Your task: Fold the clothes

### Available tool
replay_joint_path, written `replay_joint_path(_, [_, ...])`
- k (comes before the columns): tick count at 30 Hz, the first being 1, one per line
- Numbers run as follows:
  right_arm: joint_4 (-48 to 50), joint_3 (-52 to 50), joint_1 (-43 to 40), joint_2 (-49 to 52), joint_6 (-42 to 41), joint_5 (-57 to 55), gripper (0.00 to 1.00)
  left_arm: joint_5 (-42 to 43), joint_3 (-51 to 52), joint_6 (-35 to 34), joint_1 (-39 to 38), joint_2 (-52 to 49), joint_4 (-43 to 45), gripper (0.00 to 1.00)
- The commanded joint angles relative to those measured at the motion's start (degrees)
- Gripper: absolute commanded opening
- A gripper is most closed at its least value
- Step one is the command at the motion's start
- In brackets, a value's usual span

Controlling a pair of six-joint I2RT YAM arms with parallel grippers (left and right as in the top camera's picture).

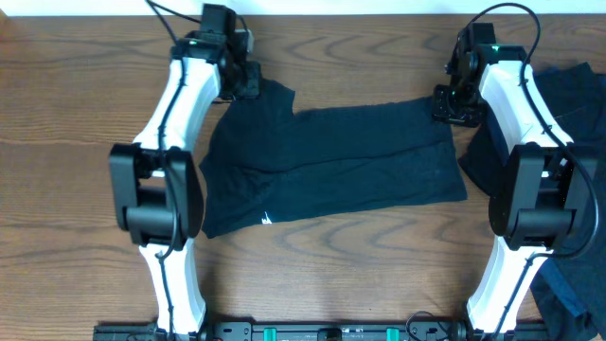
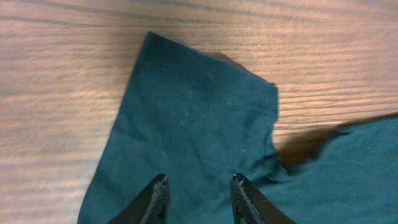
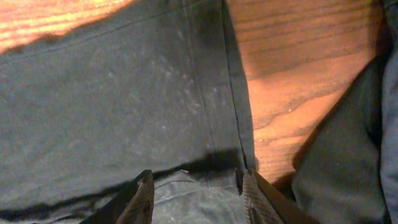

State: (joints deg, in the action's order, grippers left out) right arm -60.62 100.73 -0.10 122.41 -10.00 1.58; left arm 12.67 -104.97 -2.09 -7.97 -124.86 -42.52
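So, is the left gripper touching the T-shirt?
Cannot tell. In the left wrist view the left gripper hangs open over the T-shirt sleeve; fingertip contact is not visible.

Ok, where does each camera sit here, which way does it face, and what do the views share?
Overhead: fixed above the table, looking straight down on the T-shirt; both arms show, left end effector and right end effector at its far corners.
Left wrist: on the left arm, looking down at the sleeve; its fingers show.
Right wrist: on the right arm, looking down at the shirt's edge; its fingers show.
Shared: overhead and right wrist both show other clothes to the right.
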Motion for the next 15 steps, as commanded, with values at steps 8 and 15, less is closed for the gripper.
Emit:
replay_joint_path(8, [0.85,0.63,0.00,-0.04,0.85,-0.26,0.45,-8.94,-1.29,11.54,0.17,-7.87,3.78,0.41])
replay_joint_path(15, [0.63,0.63,0.07,-0.04,0.85,-0.28,0.46,-8.96,-1.27,11.52,0.17,-10.58,7.52,0.40])
